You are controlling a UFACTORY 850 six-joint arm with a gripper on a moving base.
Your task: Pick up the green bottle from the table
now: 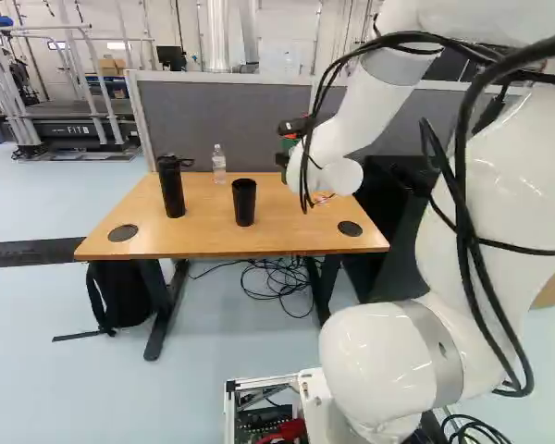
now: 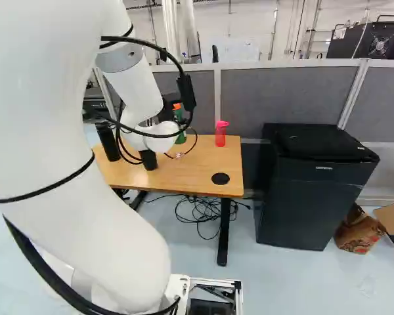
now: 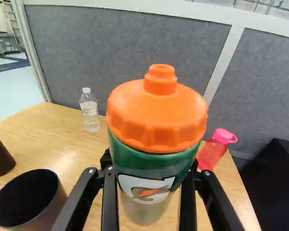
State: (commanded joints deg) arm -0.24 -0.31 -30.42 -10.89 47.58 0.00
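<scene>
The gripper [image 1: 297,127] is high over the back of the table [image 1: 157,238], partly behind the arm's wrist. In the wrist view, the gripper [image 3: 150,179] has its fingers against both sides of the green bottle [image 3: 154,161], shut on it below its orange cap. The bottle stands upright; its green side [image 2: 180,136] also shows beyond the wrist in the right base view. Whether its base touches the tabletop I cannot tell.
Near the bottle are a clear water bottle [image 3: 90,111], a pink-capped red bottle [image 3: 213,150], a black cup [image 3: 28,199] and a black tumbler [image 1: 172,188]. Grey partitions [image 2: 285,98] rise behind; a black cabinet [image 2: 302,190] stands right of the table.
</scene>
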